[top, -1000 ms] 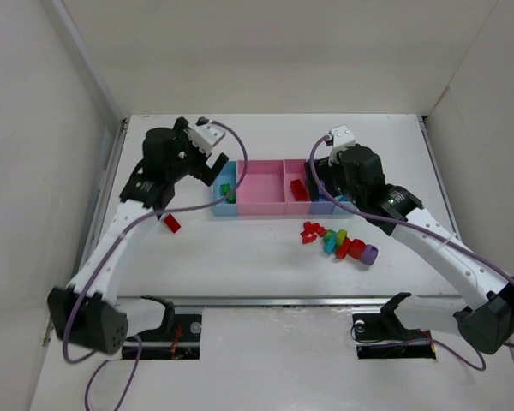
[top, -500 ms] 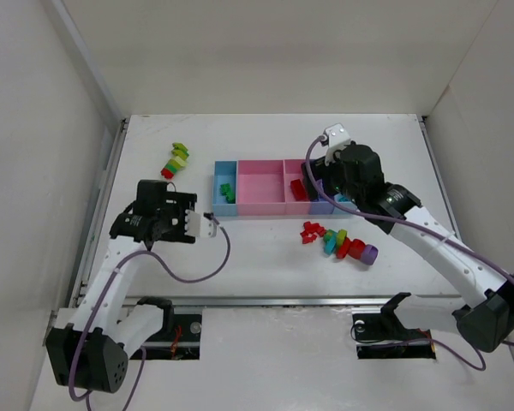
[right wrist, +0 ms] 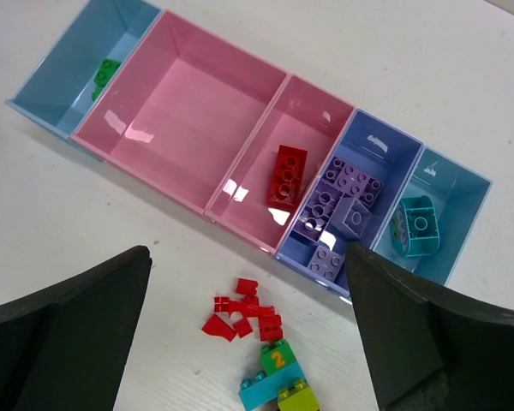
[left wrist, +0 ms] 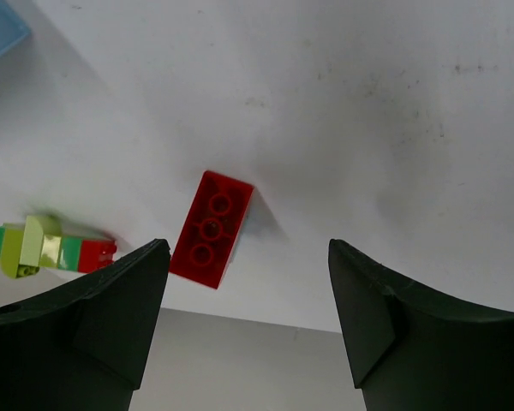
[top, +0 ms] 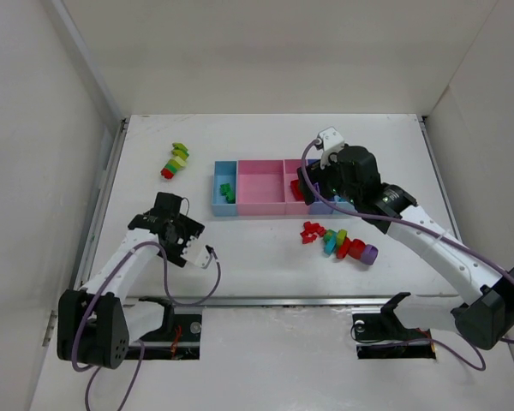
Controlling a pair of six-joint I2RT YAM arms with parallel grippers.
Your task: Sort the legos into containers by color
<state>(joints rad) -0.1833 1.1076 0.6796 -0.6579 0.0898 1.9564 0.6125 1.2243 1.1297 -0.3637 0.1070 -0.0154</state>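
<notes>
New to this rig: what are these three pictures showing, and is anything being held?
A left arm and a right arm share a table. The wide picture looks down from above; the other two come from a camera on each wrist, so the dark shapes below are that arm's own fingers. The trays hold green, red, purple and teal bricks; loose bricks lie nearer the arms. The left fingers stand open, a red brick on the table ahead of them. The right fingers are open above the trays. Nothing is held.
</notes>
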